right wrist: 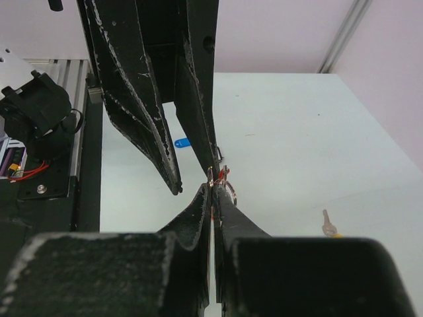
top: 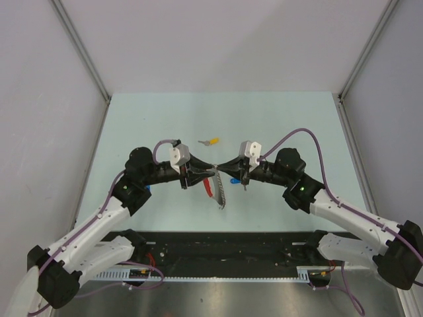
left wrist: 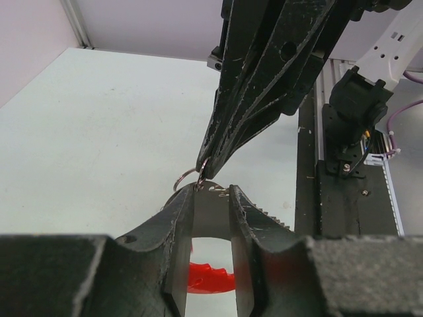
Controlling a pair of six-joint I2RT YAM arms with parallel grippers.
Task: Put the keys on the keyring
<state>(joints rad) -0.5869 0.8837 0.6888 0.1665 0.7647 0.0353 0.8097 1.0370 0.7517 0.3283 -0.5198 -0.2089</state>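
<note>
The keyring hangs above the table between both grippers, its red tag and silvery chain dangling below. My left gripper holds a silvery flat part of it between its jaws; in the top view it is near the centre. My right gripper is shut on the thin wire ring at the keyring's top, tip to tip with the left one. A yellow-capped key lies beyond them on the table and also shows in the right wrist view. A blue-capped key lies under the right gripper.
Another blue cap shows beside the left arm's elbow. A blue-capped key lies on the table in the right wrist view. The black rail with cables runs along the near edge. Grey walls enclose the pale green table.
</note>
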